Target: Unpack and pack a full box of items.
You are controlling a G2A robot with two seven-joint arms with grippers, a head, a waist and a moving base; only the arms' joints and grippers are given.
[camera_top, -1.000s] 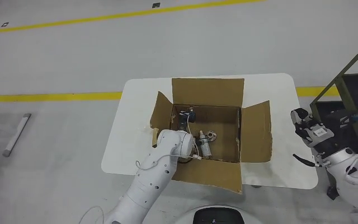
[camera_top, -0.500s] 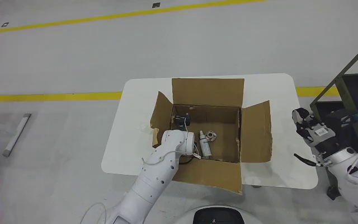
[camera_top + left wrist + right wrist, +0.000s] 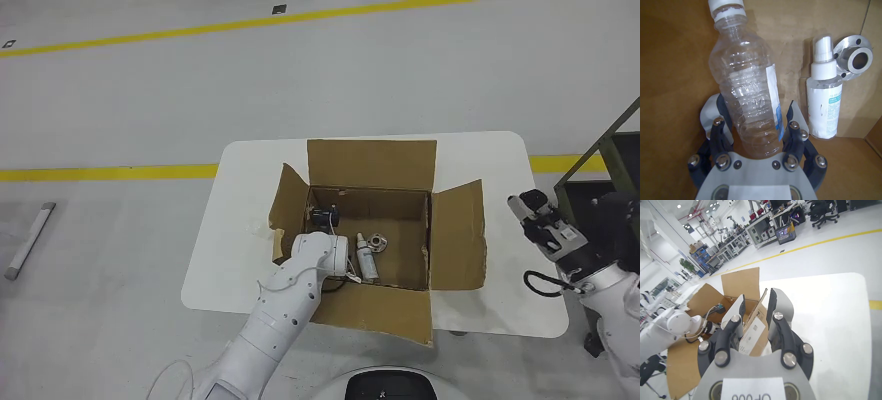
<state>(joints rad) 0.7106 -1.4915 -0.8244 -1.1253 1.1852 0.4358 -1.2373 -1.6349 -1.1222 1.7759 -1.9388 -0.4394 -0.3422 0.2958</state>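
Note:
An open cardboard box stands on the white table. My left arm reaches down into its left half. In the left wrist view my left gripper is closing around a clear plastic bottle with a white cap, near its base. Beside it on the box floor lie a white spray bottle and a metal flange. My right gripper is open and holds nothing. It hovers over the table's right part, beyond the box's right flap.
A dark green rack frame stands just off the table's right edge, close to the right arm. Bare white table shows left of the box and at the far right corner. A grey bar lies on the floor far left.
My left arm's wrist has shifted a little leftward inside the box. My right gripper has moved slightly toward the box and farther over the table.

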